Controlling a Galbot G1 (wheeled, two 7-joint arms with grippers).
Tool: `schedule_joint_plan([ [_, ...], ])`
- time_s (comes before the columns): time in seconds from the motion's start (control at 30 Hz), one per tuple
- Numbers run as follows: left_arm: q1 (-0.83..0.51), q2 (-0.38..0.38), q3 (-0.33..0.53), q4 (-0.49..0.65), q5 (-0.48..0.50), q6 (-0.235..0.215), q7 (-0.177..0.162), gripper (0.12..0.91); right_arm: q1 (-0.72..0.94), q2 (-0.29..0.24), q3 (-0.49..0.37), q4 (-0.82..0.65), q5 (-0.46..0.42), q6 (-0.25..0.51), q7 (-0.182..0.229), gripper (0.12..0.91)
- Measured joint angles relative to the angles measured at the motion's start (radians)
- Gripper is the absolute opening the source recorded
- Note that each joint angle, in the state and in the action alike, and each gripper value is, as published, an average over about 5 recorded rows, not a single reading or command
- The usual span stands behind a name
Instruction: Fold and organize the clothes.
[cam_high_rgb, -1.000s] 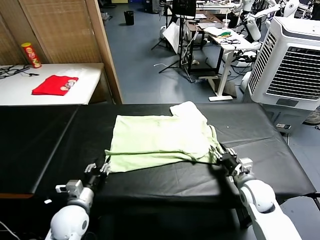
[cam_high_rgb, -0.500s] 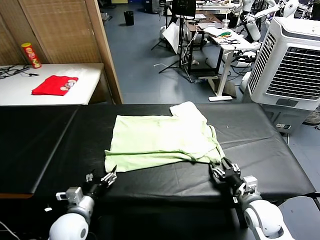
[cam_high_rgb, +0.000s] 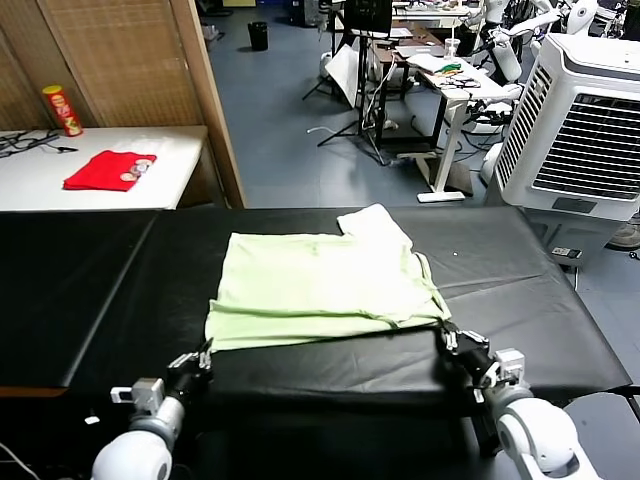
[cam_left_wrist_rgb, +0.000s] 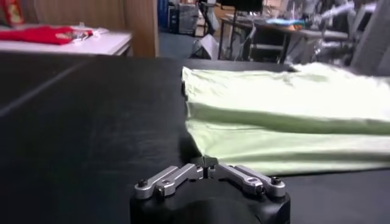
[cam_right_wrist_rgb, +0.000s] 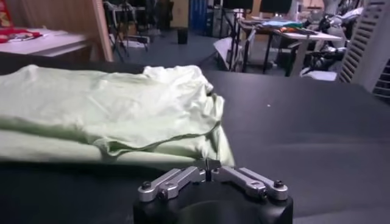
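- Near the front edge of the black table (cam_high_rgb: 520, 300), the left gripper (cam_high_rgb: 203, 353) sits low at the shirt's front-left corner, its fingers brought together on the cloth; in the left wrist view the same gripper (cam_left_wrist_rgb: 207, 166) shows its tips meeting on the cloth's edge.
- On the other side, the right gripper (cam_high_rgb: 447, 338) rests by the shirt's front-right corner, likewise closed on the cloth; the right wrist view shows its tips (cam_right_wrist_rgb: 208, 164) pinching the hem.
- Between the two lies the pale green T-shirt (cam_high_rgb: 320, 285), spread flat across the middle of the table, folded over once so a lower layer peeks out along the near edge.
- Its fabric is thin and soft, with gentle wrinkles; one short sleeve sticks out toward the far right corner, and the right side bunches in loose folds.
- No print or writing shows on the upturned face.
- Farther left, a white side table (cam_high_rgb: 170, 170) holds a red folded garment (cam_high_rgb: 108, 169) and a red-and-yellow snack can (cam_high_rgb: 62, 110), its label too small to read.
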Motion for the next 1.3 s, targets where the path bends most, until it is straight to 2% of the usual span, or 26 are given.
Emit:
schedule_joint_plan([
  [0.2, 0.076, 0.054, -0.007, -0.080, 0.001, 0.013, -0.007, 0.127, -0.115, 0.023, 0.028, 0.072, -0.028, -0.014, 0.012, 0.126],
  [0.4, 0.196, 0.071, -0.028, -0.165, 0.004, 0.016, -0.007, 0.127, -0.196, 0.049, 0.027, 0.124, -0.039, -0.043, 0.022, 0.138],
  [0.47, 0.233, 0.077, -0.037, -0.186, 0.004, 0.018, -0.008, 0.127, -0.216, 0.052, 0.030, 0.142, -0.040, -0.055, 0.021, 0.184],
  [0.53, 0.261, 0.081, -0.045, -0.200, 0.003, 0.021, -0.010, 0.130, -0.233, 0.052, 0.035, 0.159, -0.039, -0.067, 0.019, 0.275],
  [0.63, 0.287, 0.080, -0.052, -0.216, 0.002, 0.031, -0.017, 0.201, -0.255, 0.050, 0.045, 0.192, -0.033, -0.086, 0.017, 0.441],
  [0.77, 0.313, 0.071, -0.053, -0.240, 0.001, 0.056, -0.028, 0.419, -0.272, 0.042, 0.068, 0.244, 0.000, -0.099, 0.015, 0.657],
  [0.87, 0.325, 0.063, -0.059, -0.265, 0.002, 0.088, -0.041, 0.586, -0.257, 0.033, 0.089, 0.269, 0.041, -0.076, 0.012, 0.767],
  [1.0, 0.322, 0.060, -0.079, -0.314, 0.006, 0.134, -0.051, 0.757, -0.166, 0.011, 0.085, 0.231, 0.060, -0.001, 0.016, 0.796],
  [1.17, 0.241, 0.088, -0.091, -0.342, -0.090, 0.150, -0.086, 0.797, 0.074, -0.022, 0.014, 0.070, 0.066, 0.051, 0.034, 0.798],
  [1.3, 0.085, 0.126, -0.070, -0.273, -0.196, 0.154, -0.113, 0.798, 0.293, -0.027, -0.080, -0.092, 0.063, 0.057, 0.057, 0.798],
])
